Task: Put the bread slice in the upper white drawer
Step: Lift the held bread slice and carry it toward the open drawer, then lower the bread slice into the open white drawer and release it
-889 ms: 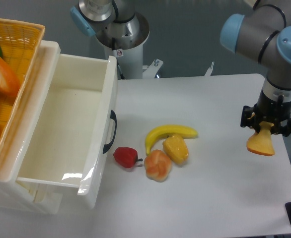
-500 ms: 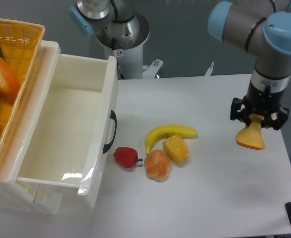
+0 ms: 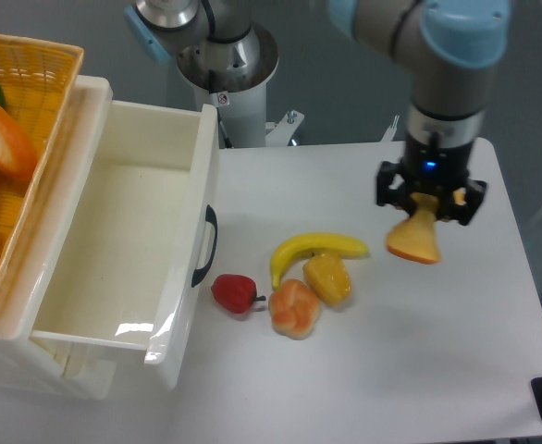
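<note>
Presently: bread slice (image 3: 413, 242) is held clamped in gripper (image 3: 427, 205), above table | step: carry | next: leftward travel over upper white drawer (image 3: 123, 231) is needed.

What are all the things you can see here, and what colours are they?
bread slice: 1, pale orange, hanging from the gripper above the table's right part
drawer: 1, white with black handle, pulled open at left
basket: 1, yellow woven, far left, holding partly seen food
banana: 1, yellow, table middle
yellow chunk: 1, below the banana
bun: 1, orange and cream, beside the chunk
red fruit: 1, near the drawer handle
table: 1, white
gripper: 1, black, shut on the bread slice
</note>
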